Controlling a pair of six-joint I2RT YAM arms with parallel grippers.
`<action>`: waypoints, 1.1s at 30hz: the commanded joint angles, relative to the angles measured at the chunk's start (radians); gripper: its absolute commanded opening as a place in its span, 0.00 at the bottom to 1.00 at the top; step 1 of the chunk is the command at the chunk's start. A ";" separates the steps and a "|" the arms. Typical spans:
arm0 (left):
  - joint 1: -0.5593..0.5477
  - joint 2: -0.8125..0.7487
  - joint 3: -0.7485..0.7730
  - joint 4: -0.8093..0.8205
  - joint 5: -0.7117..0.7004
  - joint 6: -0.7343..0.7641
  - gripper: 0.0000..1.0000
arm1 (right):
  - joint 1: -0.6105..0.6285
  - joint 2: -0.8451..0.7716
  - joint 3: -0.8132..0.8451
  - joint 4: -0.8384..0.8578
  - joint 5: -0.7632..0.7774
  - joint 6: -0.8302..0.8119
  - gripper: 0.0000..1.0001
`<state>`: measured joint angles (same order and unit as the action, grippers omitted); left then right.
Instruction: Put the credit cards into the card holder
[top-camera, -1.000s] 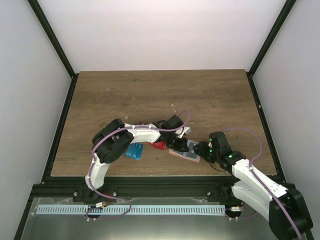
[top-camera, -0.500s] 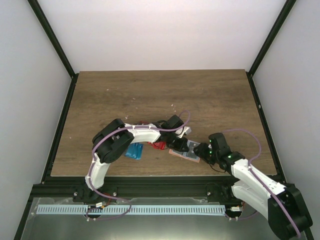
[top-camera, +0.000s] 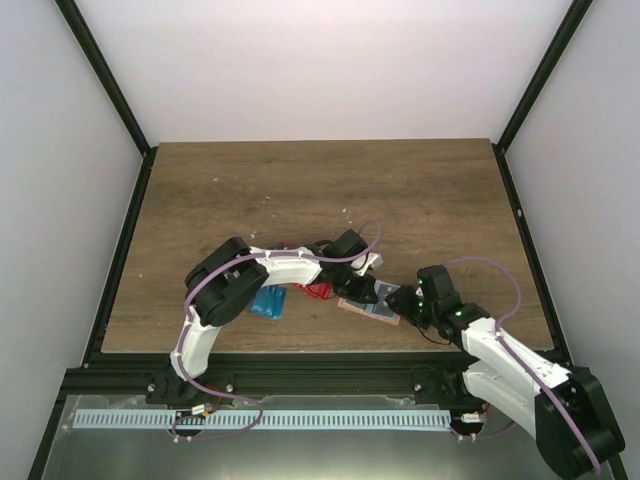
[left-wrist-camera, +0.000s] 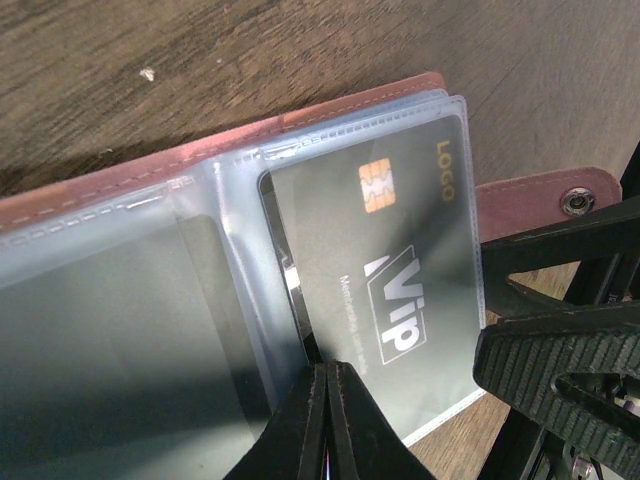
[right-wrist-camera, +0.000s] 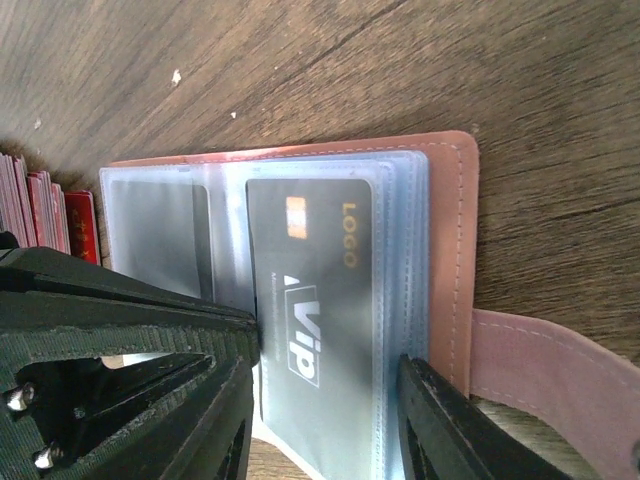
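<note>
**At the table's (top-camera: 300, 190) near edge, right of centre: seating the dark card (right-wrist-camera: 315, 280)**

Right gripper (right-wrist-camera: 328, 380): jaws part-open, flanking the card's near end; can't tell if they pinch it. Left gripper (left-wrist-camera: 326, 400): closed, tips at the clear sleeve. I'd push straight along the pocket and keep the sleeve pinned. Card holder (right-wrist-camera: 452, 230) lies open, tan-pink, strap out. Red cards (right-wrist-camera: 50, 210) sit just left of it.

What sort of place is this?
Probably a robot test booth: two arms at a wooden table, plain white walls on a black frame, and a dummy card marked LOGO.
</note>
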<state>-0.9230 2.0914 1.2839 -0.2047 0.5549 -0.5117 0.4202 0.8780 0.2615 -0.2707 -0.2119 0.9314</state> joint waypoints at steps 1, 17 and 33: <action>-0.013 0.057 0.004 -0.038 -0.030 0.011 0.04 | -0.009 -0.002 0.009 0.019 -0.016 -0.021 0.41; -0.017 0.055 0.012 -0.031 -0.017 0.002 0.04 | -0.009 0.002 0.001 0.079 -0.102 -0.064 0.26; -0.066 0.070 0.057 0.093 0.125 -0.118 0.04 | -0.009 -0.047 0.039 -0.062 -0.026 -0.096 0.26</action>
<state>-0.9672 2.1380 1.3293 -0.1596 0.6186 -0.5793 0.4179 0.8474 0.2630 -0.2848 -0.2611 0.8589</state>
